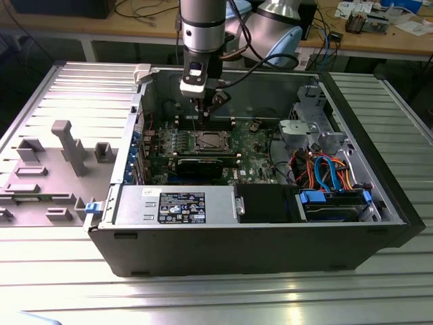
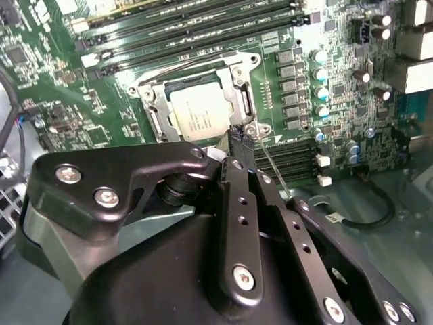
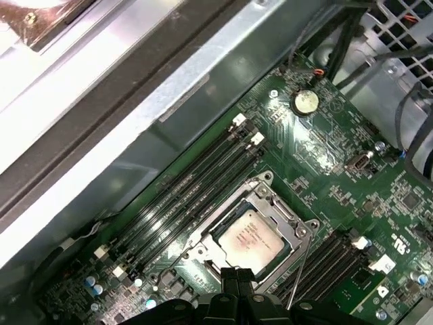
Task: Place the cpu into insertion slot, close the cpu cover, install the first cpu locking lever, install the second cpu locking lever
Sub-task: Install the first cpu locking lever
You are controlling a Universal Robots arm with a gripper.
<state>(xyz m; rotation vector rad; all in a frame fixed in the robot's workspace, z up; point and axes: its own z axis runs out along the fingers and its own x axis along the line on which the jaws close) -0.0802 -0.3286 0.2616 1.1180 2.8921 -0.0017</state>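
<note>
The cpu (image 2: 201, 114) (image 3: 249, 237) lies flat in the insertion slot (image 1: 208, 141) on the green motherboard, its silvery top showing. The cpu cover (image 2: 242, 100) (image 3: 279, 211) lies down around it as a metal frame. My gripper (image 2: 242, 139) (image 3: 237, 274) is shut, its black fingertips pressed together just above the socket's corner. In both wrist views a thin wire locking lever (image 2: 274, 170) (image 3: 301, 261) runs out from that corner, right beside the fingertips. In the exterior view the gripper (image 1: 203, 112) hangs inside the open case, above the socket.
Long black memory slots (image 2: 203, 30) (image 3: 196, 196) flank the socket. A row of capacitors (image 2: 319, 81) stands close by. The case wall (image 3: 169, 101) rises behind. A power supply (image 1: 179, 205), drive cage (image 1: 318, 128) and coloured cables (image 1: 325, 172) fill the case's front and the exterior view's right.
</note>
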